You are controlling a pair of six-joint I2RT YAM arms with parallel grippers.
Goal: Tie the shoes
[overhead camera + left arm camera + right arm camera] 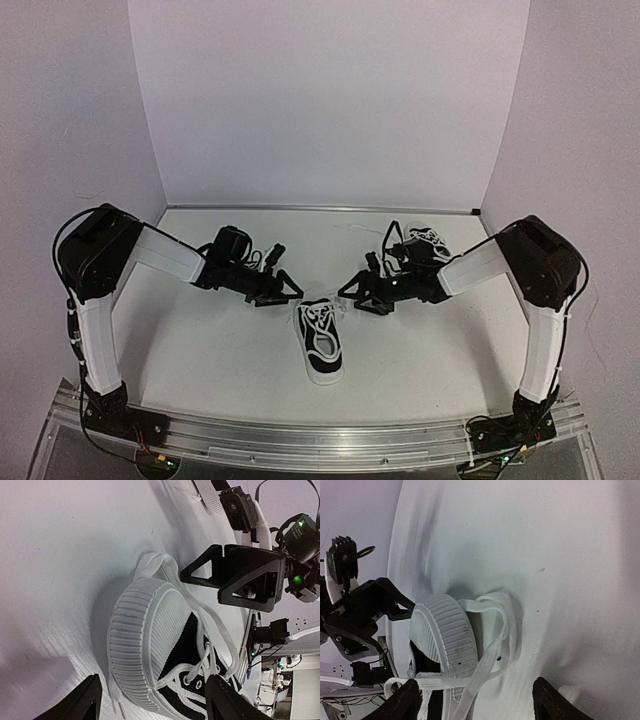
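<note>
1 shoe (322, 345) lay on the table (200, 350), midway between the arm bases. Its long axis ran near to far, with the toe cap (150, 630) at the far end and loose laces (159, 566) spilling past it. Just beyond the toe, the left gripper (286, 291) and right gripper (354, 291) flanked it, both spread wide and empty, neither plainly nearer. The 2nd shoe (428, 240) sat far right, behind the right arm.

Looking down past spread fingers (550, 705) at the shoe (442, 632), white toe up, laces (497, 625) looped beyond, left gripper (380, 620) alongside.
</note>
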